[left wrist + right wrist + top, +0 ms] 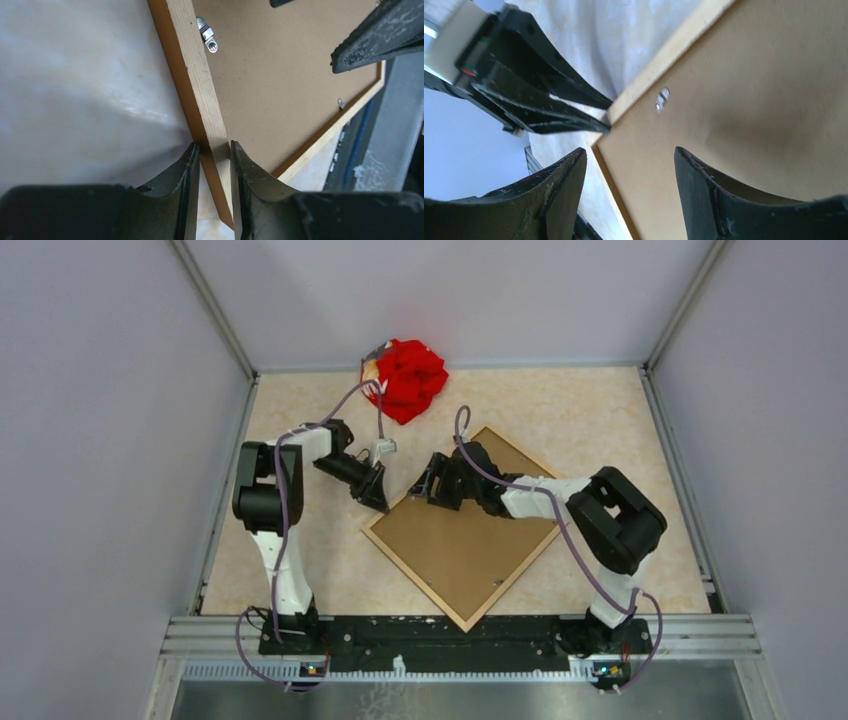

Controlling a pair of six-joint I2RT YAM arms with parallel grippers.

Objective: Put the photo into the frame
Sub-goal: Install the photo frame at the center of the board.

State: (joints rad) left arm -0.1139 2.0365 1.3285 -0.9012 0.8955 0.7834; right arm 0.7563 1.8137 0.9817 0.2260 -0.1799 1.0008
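Frame lies face-down mid-table, backing board up; left gripper nips its rail near the corner, likely to steady it, right gripper hangs spread and empty above the board; photo unseen.

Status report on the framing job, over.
Left end effector clamped on the frame at its rail. Right end effector open over the backing board. Photo not in sight. Red cloth at far edge, clear of work.

The frame lies flat on the counter, back side up (a brown board fills it), turned like a diamond.
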